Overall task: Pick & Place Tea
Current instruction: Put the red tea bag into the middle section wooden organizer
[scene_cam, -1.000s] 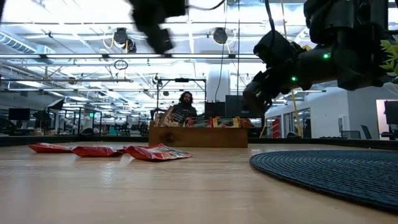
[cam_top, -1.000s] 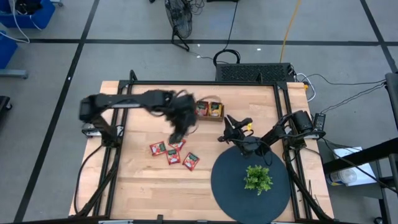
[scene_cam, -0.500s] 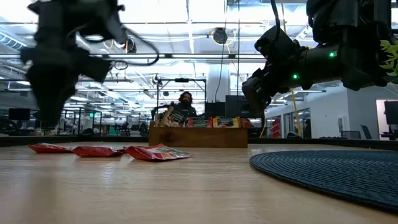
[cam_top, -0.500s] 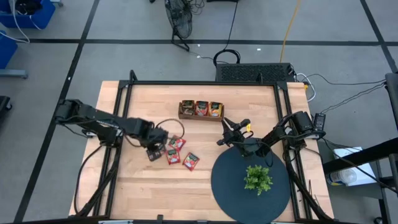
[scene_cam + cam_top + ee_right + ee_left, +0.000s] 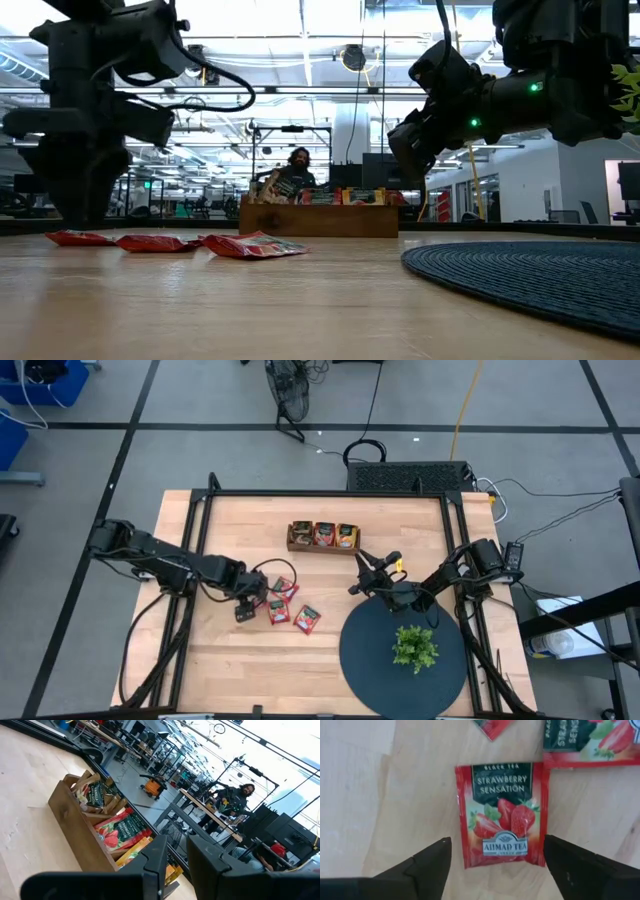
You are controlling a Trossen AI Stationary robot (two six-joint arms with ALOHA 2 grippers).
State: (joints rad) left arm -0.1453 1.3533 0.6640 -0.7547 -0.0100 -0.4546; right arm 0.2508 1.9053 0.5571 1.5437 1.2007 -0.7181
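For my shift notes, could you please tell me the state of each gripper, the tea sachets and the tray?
Left gripper: open, fingers straddling the red strawberry tea sachet lying flat on the wooden table.
Other red sachets: loose, flat on the table.
Brown three-compartment wooden tray: sachets in every compartment.
Right gripper: nearly closed, holding nothing, waiting raised beside the tray.
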